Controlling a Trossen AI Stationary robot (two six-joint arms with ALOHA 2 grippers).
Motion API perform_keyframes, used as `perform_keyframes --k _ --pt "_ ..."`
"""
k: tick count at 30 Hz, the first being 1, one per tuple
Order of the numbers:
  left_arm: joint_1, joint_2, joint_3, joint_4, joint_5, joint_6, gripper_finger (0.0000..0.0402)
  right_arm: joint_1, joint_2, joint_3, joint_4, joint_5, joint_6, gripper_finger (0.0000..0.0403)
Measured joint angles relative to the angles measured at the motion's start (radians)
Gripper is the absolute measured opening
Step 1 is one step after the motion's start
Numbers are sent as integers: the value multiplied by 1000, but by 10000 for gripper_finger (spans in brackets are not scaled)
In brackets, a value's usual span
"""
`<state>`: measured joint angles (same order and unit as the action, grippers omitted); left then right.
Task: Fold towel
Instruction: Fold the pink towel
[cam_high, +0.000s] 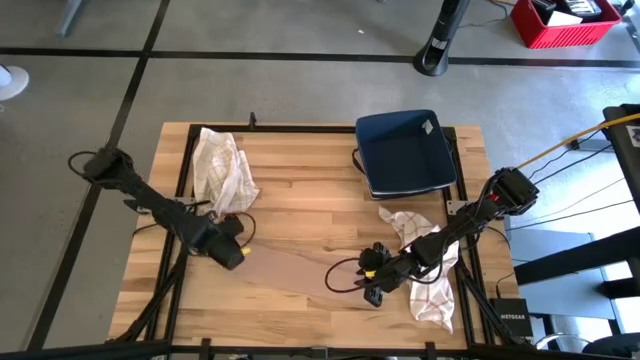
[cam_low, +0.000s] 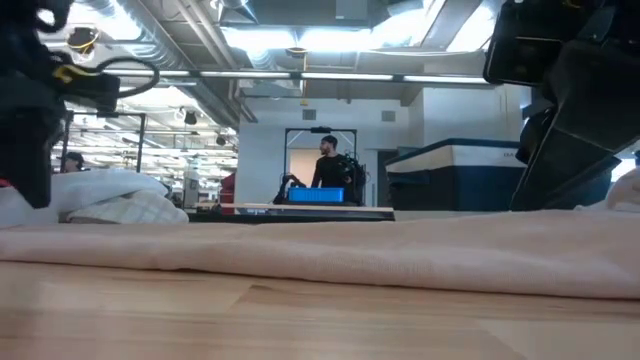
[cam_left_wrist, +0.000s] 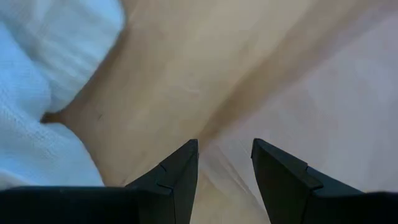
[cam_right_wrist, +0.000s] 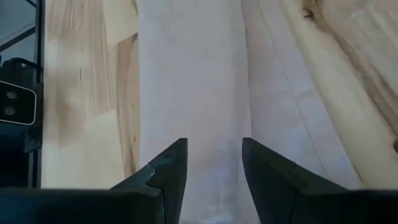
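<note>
A tan towel (cam_high: 300, 272) lies flat on the wooden table between my two grippers and is close to the wood in colour. My left gripper (cam_high: 238, 256) stands open at the towel's left end. In the left wrist view the towel's edge (cam_left_wrist: 249, 106) runs in between the open fingers (cam_left_wrist: 225, 146). My right gripper (cam_high: 372, 287) stands open at the towel's right end, slanting down. In its wrist view the towel (cam_right_wrist: 193, 74) stretches away from between the fingertips (cam_right_wrist: 214, 144). In the low view the towel (cam_low: 350, 262) shows as a low band across the table. My left gripper has its fingertips at the towel's left edge (cam_left_wrist: 214, 134), coming steeply from above; I cannot tell whether they touch the cloth. My right gripper has its fingertips over the towel's right end (cam_right_wrist: 214, 168), slanting down from the table's right; whether they touch it I cannot tell.
A crumpled white checked cloth (cam_high: 222, 170) lies at the far left, close to my left gripper (cam_left_wrist: 37, 93). Another white checked cloth (cam_high: 428, 275) lies under my right arm. A dark blue bin (cam_high: 405, 150) stands at the far right. A person stands in the room beyond (cam_low: 330, 160).
</note>
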<state>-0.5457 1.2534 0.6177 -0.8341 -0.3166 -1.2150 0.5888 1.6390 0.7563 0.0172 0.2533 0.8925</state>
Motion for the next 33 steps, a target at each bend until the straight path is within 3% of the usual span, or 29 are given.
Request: perform_keyframes --k 4,9,27,33 --pt "25 -115 -112 146 16 -41 143 0 0 0 -9 2 -6 154" --pt "32 -150 -185 198 21 -86 143 0 0 0 -18 13 -7 154" --pt "27 -150 -193 282 104 46 142 0 0 0 -19 17 -7 154" --pt "27 -150 -192 309 122 124 87 0 0 0 -19 17 -7 154"
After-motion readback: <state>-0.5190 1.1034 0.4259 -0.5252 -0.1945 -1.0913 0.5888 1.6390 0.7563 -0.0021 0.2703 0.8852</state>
